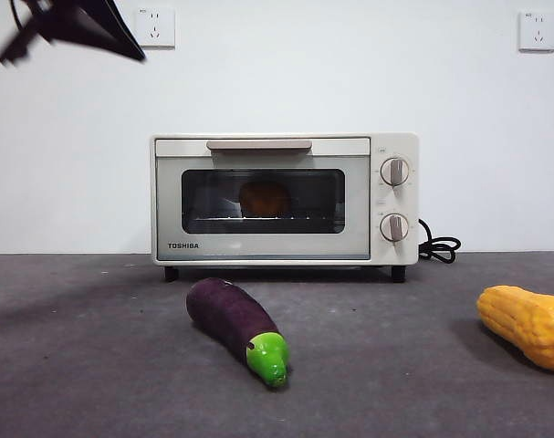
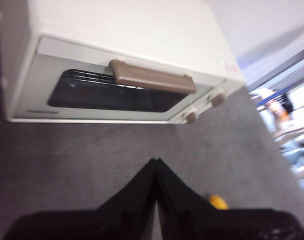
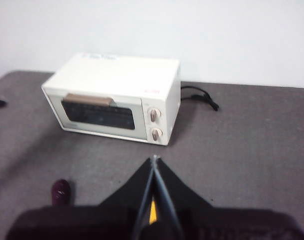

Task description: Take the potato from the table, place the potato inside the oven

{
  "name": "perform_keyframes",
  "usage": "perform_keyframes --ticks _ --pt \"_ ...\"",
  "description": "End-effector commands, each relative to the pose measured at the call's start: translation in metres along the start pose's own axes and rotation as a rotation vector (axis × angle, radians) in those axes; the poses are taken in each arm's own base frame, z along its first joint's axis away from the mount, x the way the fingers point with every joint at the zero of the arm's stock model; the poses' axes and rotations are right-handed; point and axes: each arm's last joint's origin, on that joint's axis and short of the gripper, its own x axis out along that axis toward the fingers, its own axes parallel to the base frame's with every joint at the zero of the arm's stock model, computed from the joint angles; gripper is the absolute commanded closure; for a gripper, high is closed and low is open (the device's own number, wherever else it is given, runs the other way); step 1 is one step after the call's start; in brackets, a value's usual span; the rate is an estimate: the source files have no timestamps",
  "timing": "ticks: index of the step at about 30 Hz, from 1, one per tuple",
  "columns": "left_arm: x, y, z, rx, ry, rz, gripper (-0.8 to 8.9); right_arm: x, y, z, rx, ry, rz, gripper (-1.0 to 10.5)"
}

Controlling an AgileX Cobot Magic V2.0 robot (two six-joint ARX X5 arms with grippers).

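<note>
We see the potato (image 1: 264,199) already on the rack inside the closed oven (image 1: 263,197), so both left fingers (image 2: 156,161) and right fingers (image 3: 155,159), pressed together and empty, should retreat clear of the worktop (image 1: 94,365).

Shut oven (image 1: 284,199) door across the cavity; eggplant (image 1: 238,329) on the table (image 1: 94,365) just before it.

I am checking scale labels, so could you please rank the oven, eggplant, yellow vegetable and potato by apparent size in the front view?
1. Oven.
2. Eggplant.
3. Yellow vegetable, cut off by the picture's edge, so unsure against the eggplant.
4. Potato, partly seen through the oven window and farther away.
</note>
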Motion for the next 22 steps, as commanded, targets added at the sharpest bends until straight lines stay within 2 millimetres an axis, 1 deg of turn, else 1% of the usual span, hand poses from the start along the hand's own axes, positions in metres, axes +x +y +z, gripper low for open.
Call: perform_keyframes --ticks 1,5,10,14,17,22 --pt "-0.026 -0.017 -0.005 0.141 -0.035 0.016 8.19 0.009 0.003 -0.007 -0.06 0.054 -0.016 9.5" --pt "-0.064 -0.038 -0.014 0.181 -0.088 -0.02 8.19 0.025 0.01 -0.017 -0.098 0.118 -0.039 9.5" --pt "-0.11 -0.054 -0.029 0.216 -0.135 -0.061 8.19 0.048 0.019 -0.033 -0.156 0.213 -0.055 9.5" --pt "-0.141 -0.056 -0.048 0.205 -0.111 -0.05 8.19 0.062 0.024 -0.045 -0.193 0.277 -0.066 9.5" --pt "-0.161 -0.055 -0.063 0.183 -0.09 -0.016 8.19 0.068 0.026 -0.051 -0.232 0.305 -0.068 9.5" --pt "-0.192 -0.055 -0.084 0.173 -0.113 0.002 8.19 0.071 0.028 -0.049 -0.224 0.291 -0.067 9.5"
